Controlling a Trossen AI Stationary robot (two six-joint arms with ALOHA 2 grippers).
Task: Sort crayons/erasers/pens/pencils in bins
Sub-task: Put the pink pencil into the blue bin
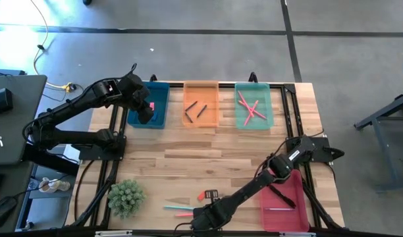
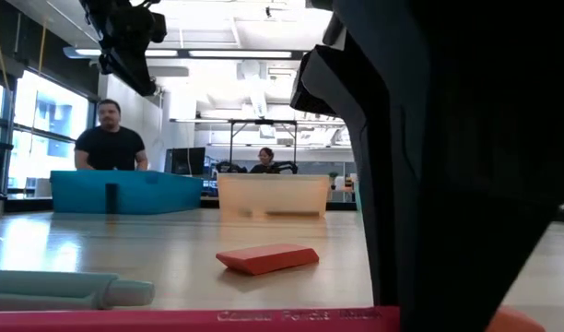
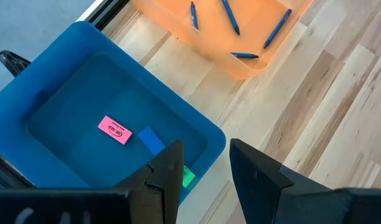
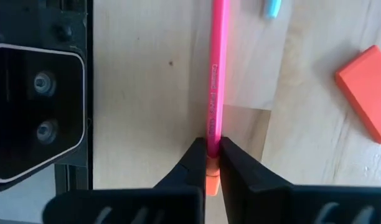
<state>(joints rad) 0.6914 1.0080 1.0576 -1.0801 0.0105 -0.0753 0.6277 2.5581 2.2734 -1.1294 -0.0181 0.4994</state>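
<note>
Your right gripper [image 4: 213,160] sits at table's 6 o'clock edge, jaws clamped on pink pencil [image 4: 216,68]. Orange eraser [image 4: 366,91] nearby. Your left gripper [image 3: 206,171] hovers over blue bin [image 3: 66,68] at 11 o'clock, jaws apart, empty.

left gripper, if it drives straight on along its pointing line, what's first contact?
Likely the blue bin: the left gripper hangs open over its near corner, roughly above the green eraser. It may meet that eraser or the rim first; depth is unclear.

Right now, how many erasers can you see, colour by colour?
Pink eraser: 1, in the blue bin
Blue eraser: 1, same bin
Green eraser: 1, same bin
Orange-red eraser: 1, on the table
Total: 4
</note>
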